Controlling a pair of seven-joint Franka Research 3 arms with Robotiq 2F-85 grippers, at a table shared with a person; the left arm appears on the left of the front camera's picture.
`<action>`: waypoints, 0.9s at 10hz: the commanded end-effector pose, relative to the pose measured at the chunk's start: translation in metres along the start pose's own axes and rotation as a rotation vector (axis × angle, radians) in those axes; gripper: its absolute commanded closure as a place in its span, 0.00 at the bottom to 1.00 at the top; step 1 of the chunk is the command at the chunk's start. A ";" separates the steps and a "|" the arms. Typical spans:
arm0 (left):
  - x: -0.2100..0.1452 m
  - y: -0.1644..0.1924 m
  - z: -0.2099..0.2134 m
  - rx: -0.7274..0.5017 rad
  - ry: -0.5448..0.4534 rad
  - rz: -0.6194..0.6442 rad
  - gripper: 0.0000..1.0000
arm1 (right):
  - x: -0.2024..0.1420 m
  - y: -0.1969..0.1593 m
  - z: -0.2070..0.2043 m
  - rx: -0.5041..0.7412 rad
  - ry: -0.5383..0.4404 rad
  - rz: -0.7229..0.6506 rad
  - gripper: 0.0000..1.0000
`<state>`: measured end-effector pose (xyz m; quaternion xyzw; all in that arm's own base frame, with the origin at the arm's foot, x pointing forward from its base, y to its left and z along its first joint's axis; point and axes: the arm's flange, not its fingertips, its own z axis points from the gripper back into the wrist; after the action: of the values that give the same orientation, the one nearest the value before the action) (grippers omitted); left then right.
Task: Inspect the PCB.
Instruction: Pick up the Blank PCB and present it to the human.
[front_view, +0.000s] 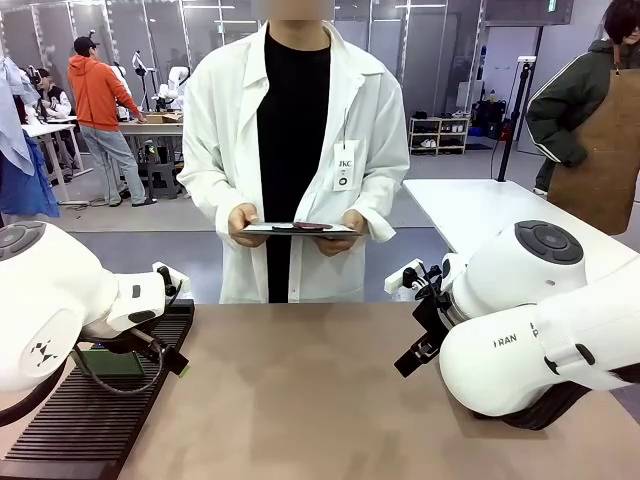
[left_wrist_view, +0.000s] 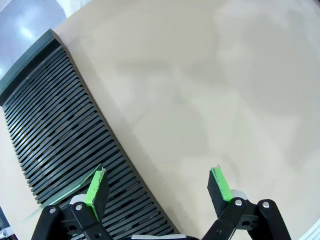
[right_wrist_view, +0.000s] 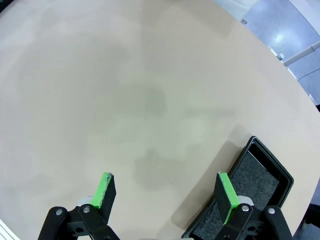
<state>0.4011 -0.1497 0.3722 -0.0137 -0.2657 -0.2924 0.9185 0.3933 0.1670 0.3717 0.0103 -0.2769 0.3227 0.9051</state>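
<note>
Left fingers (left_wrist_view: 94, 190) apart astride rack (left_wrist_view: 55, 125) edge.

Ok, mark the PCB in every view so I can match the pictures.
Front view: the PCB sits low at the left, in the black slotted rack.
Left wrist view: it is a thin green strip, edge-on at the lower left, in that same rack.
Right wrist view: bare tan tabletop, with a shallow black tray at the lower right.
Shared landmark: the tan tabletop, seen in all three views.
</note>
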 end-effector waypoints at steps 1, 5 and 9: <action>0.000 0.000 0.000 0.000 0.000 0.000 0.00 | 0.000 0.000 0.000 0.000 0.000 0.000 0.00; 0.002 0.030 0.050 -0.173 0.069 -0.018 0.00 | -0.001 -0.032 0.054 0.264 -0.021 -0.070 0.00; -0.026 0.083 0.080 -0.525 0.025 0.072 0.00 | -0.044 -0.090 0.100 0.636 -0.137 -0.249 0.00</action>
<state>0.3827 -0.0758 0.4397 -0.2102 -0.1855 -0.3338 0.9000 0.3651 0.0730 0.4561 0.2924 -0.2373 0.2917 0.8793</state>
